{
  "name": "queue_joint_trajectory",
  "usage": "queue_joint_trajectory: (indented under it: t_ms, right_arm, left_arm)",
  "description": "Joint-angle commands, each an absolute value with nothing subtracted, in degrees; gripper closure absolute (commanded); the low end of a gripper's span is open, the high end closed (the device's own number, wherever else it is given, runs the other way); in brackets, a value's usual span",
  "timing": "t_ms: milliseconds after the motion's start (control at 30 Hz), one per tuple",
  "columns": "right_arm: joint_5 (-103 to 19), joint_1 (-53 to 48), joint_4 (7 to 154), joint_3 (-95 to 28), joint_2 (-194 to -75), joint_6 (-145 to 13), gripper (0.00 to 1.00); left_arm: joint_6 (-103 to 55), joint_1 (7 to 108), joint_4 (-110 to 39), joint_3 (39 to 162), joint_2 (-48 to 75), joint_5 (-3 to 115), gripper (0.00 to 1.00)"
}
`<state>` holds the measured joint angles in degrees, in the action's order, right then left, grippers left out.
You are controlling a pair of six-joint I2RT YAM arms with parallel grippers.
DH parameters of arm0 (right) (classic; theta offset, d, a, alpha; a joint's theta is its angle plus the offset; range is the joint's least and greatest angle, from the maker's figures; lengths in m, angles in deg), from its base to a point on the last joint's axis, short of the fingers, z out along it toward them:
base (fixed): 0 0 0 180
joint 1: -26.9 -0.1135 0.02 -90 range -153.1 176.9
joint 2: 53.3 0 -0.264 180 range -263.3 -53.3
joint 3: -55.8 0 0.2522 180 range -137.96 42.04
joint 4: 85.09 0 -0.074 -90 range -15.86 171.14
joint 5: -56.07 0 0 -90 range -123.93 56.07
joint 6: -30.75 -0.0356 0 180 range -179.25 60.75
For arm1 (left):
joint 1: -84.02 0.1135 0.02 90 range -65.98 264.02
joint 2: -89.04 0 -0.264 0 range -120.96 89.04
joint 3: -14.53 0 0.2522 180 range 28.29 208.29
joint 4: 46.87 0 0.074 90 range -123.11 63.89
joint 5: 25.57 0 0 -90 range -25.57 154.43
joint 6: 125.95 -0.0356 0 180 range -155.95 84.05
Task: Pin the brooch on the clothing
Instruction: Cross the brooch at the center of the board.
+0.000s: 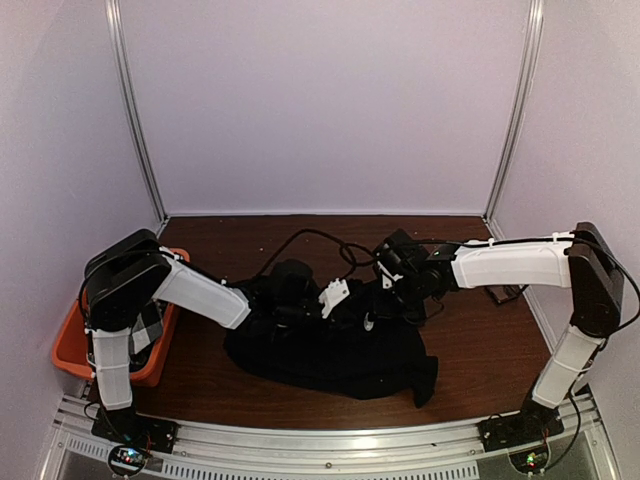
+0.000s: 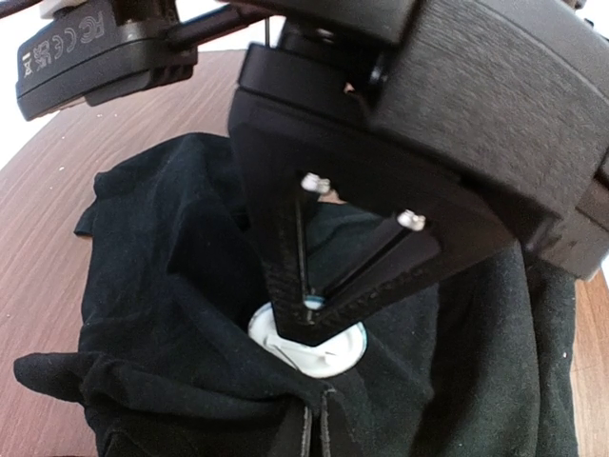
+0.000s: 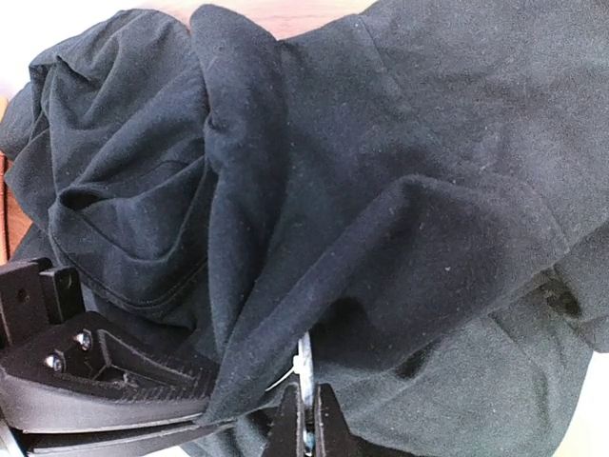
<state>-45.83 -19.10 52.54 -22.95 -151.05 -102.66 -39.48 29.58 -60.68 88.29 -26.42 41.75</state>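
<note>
- Right fingers point(image 2: 282, 267) fill the left wrist view, closed to a point on the upper rim of the brooch point(image 2: 319, 357) (a white disc with a pale-blue edge).
- Brooch lies on the black T-shirt point(image 1: 330, 350), which is heaped mid-way across the desk point(image 1: 470, 340).
- Left fingers point(image 3: 285, 433) are pressed almost together at the brooch's 6 o'clock, at a fold of shirt; what they pinch, I cannot tell.
- At the shirt's 9 o'clock an orange bin point(image 1: 70, 350) holds a checked cloth point(image 1: 148, 328).

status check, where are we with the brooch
Right gripper shut on brooch atop black shirt. Left gripper at a fold, state unclear. No obstruction seen.
</note>
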Motion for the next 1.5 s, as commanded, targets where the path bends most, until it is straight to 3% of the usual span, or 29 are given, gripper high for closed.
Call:
queue_joint_trajectory:
  t_ms: [0, 1467]
  right_arm:
    - [-46.9, -19.7, 53.3, -23.8, -151.8, -101.2, 1.0]
    - [-55.6, -22.8, 49.2, -25.3, -153.4, -93.5, 1.0]
  left_arm:
    - [-38.8, 29.2, -62.6, 89.9, -25.7, 42.2, 1.0]
    - [-41.2, 29.4, -63.2, 89.3, -25.6, 45.4, 1.0]
